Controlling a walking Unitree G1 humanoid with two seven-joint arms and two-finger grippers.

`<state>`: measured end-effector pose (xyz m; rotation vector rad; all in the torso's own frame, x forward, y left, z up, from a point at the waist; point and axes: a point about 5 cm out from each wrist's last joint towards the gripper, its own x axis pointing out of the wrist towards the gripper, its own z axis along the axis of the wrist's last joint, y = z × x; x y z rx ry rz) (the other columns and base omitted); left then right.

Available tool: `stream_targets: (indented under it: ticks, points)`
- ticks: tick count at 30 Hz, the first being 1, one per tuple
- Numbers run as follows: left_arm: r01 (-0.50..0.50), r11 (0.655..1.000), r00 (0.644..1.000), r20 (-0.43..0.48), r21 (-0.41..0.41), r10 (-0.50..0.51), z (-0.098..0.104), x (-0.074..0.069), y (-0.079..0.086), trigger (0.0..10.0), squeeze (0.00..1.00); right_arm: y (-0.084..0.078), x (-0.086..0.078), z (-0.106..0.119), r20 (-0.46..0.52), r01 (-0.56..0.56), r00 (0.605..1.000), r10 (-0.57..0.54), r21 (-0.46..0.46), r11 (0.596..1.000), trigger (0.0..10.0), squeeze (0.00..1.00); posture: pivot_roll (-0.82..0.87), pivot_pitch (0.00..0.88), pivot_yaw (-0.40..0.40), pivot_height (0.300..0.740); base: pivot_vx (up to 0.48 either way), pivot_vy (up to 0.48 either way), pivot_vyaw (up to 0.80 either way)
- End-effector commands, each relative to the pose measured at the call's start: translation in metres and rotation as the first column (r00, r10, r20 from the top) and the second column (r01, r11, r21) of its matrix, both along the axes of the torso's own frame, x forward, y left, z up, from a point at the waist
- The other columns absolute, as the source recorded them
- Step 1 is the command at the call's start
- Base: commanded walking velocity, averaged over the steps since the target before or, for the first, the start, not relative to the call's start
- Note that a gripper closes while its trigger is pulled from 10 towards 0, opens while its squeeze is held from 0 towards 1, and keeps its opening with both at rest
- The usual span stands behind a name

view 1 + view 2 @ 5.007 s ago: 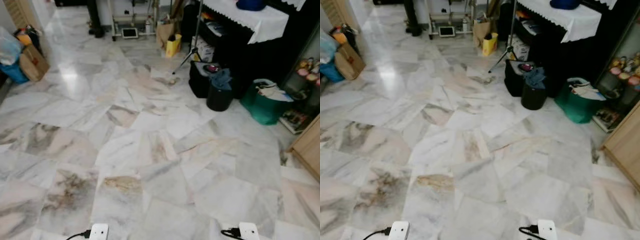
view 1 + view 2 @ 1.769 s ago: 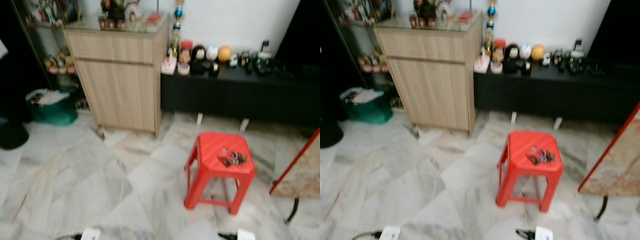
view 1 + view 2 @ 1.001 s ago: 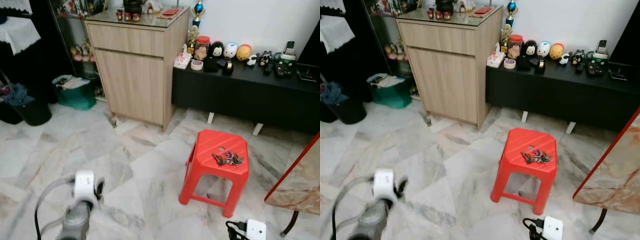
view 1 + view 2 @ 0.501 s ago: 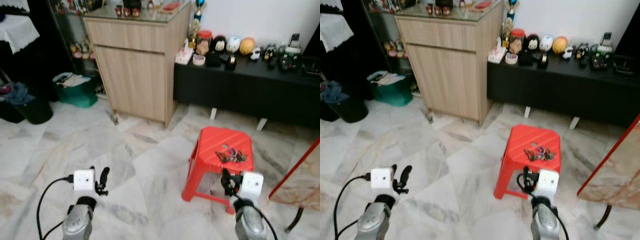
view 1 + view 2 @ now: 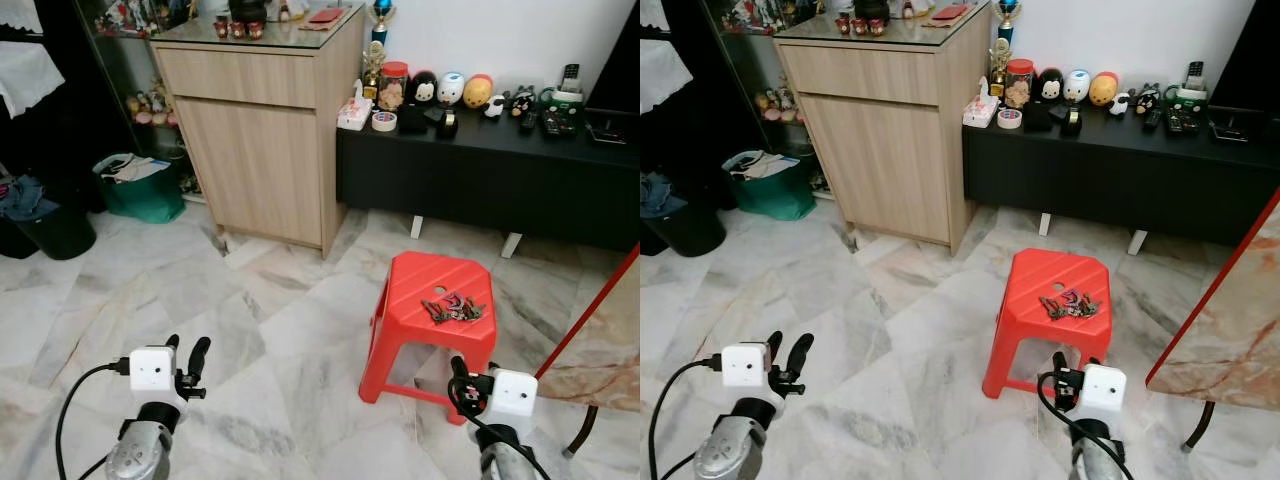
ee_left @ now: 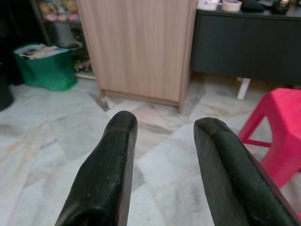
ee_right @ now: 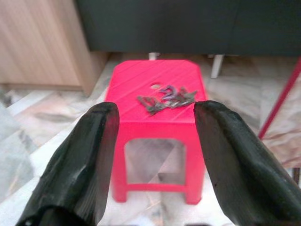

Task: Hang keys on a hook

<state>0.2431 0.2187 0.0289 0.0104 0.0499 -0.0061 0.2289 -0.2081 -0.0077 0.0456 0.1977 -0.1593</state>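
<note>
A bunch of keys (image 5: 453, 309) lies on top of a red plastic stool (image 5: 430, 334) on the marble floor; the right wrist view has the keys (image 7: 165, 99) straight ahead between the fingers. My right gripper (image 5: 460, 382) is raised low in front of the stool, short of it, open and holding nothing. My left gripper (image 5: 187, 362) is raised at the lower left over bare floor, open too, its fingers (image 6: 108, 169) pointing toward the wooden cabinet. No hook can be made out.
A tall wooden cabinet (image 5: 262, 140) and a low black sideboard (image 5: 490, 170) with small figurines stand against the far wall. A green bag (image 5: 140, 185) and a black bin (image 5: 50, 225) stand at the left. A marble table edge (image 5: 600, 345) juts in at the right.
The camera turned from open floor to the cabinet and stool. Both arms rose into view; over the last half second the right gripper dropped a little lower in front of the stool.
</note>
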Motion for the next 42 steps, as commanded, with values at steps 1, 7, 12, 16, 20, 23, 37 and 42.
stream_targets:
  ticks: [1, 7, 12, 16, 20, 23, 37, 42]
  points:
    - [0.007, 1.000, 1.000, -0.026, -0.014, -0.007, -0.002, 0.004, -0.002, 10.0, 0.00, -0.003, 0.001, 0.000, -0.015, 0.004, 1.000, -0.004, -0.007, 1.000, 10.0, 0.00, -0.03, 0.000, 0.029, 0.723, 0.000, 0.000, 0.00]
    - [-0.008, 1.000, 0.999, -0.042, -0.001, 0.008, 0.000, 0.002, 0.011, 10.0, 0.00, -0.005, 0.005, 0.004, -0.005, 0.016, 1.000, -0.016, -0.008, 1.000, 10.0, 0.00, -0.04, 0.000, 0.021, 0.723, 0.042, 0.000, 0.00]
    - [0.005, 1.000, 1.000, -0.031, 0.010, -0.005, 0.003, 0.004, 0.010, 10.0, 0.00, 0.004, 0.003, 0.001, -0.030, -0.037, 0.999, 0.037, 0.007, 0.999, 10.0, 0.00, -0.03, 0.000, 0.016, 0.723, 0.283, 0.000, 0.00]
    - [0.007, 1.000, 0.999, -0.035, 0.008, -0.007, 0.003, 0.003, 0.010, 10.0, 0.00, 0.007, 0.002, 0.000, -0.034, -0.040, 0.999, 0.040, 0.015, 0.999, 10.0, 0.00, -0.03, 0.000, 0.029, 0.723, 0.324, 0.000, 0.00]
    - [0.036, 0.999, 0.998, -0.050, 0.014, -0.036, 0.002, 0.002, 0.009, 10.0, 0.00, 0.006, 0.001, -0.001, -0.037, -0.026, 0.999, 0.026, 0.019, 0.999, 10.0, 0.00, -0.04, 0.000, 0.037, 0.723, 0.343, 0.000, 0.00]
    - [0.036, 0.999, 0.998, -0.052, 0.012, -0.035, 0.001, 0.002, 0.009, 10.0, 0.00, 0.006, 0.000, -0.002, -0.041, -0.025, 0.999, 0.026, 0.021, 0.999, 10.0, 0.00, -0.04, 0.000, 0.041, 0.723, 0.364, 0.000, 0.00]
    - [0.065, 0.998, 0.996, -0.057, 0.021, -0.064, 0.002, -0.001, 0.006, 10.0, 0.00, 0.007, 0.004, 0.000, -0.050, -0.043, 0.998, 0.044, 0.029, 0.999, 10.0, 0.00, -0.02, 0.000, 0.030, 0.723, 0.375, 0.000, 0.00]
    - [0.062, 0.998, 0.997, -0.050, 0.018, -0.061, 0.004, 0.002, 0.005, 10.0, 0.00, 0.007, 0.006, 0.002, -0.046, -0.050, 0.998, 0.051, 0.025, 0.998, 10.0, 0.00, -0.01, 0.000, 0.022, 0.723, 0.378, 0.000, 0.00]
